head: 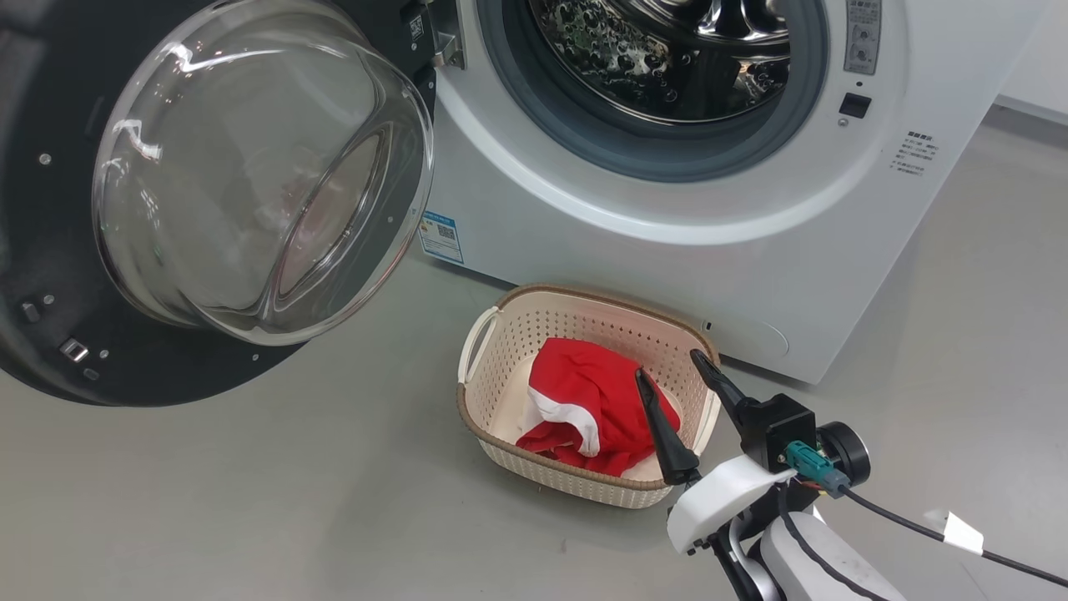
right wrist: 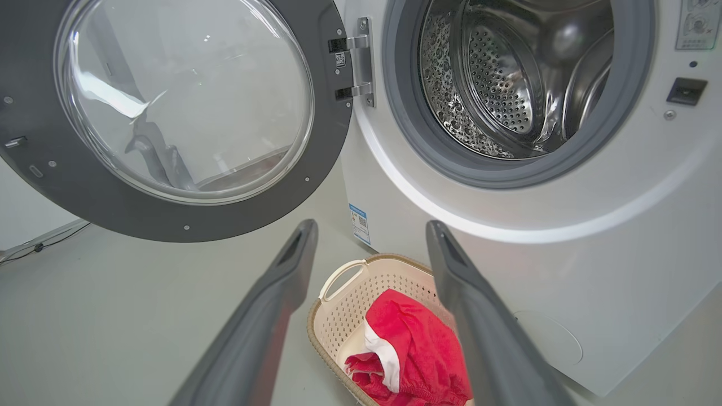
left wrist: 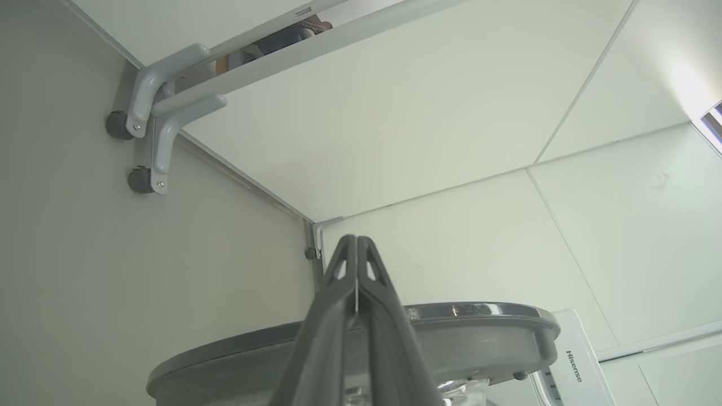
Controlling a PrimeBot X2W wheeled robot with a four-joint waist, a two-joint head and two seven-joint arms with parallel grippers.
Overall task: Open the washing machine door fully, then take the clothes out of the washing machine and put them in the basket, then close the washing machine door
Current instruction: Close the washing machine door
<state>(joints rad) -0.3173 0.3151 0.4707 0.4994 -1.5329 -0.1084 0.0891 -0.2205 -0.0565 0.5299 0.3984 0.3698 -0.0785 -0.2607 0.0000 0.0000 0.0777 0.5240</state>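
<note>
- Now the clothes (head: 588, 401) lie in the basket (head: 517, 321) on the floor (head: 250, 501), just before the washing machine (head: 667, 250).
- The washing machine door (head: 50, 250) stands swung wide open.
- Right fingers (head: 659, 417) spread wide, empty, over the basket; left fingers (left wrist: 333, 321) pressed together, holding nothing.

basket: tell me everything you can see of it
The basket is cream plastic, rectangular with rounded corners, perforated walls, a brown woven-look rim and a looped side handle. It stands upright on the grey floor, close in front of the washing machine; whether the two touch is unclear. The red and white clothes lie crumpled inside it. The open right gripper is over its right side, seemingly not touching it.
</note>
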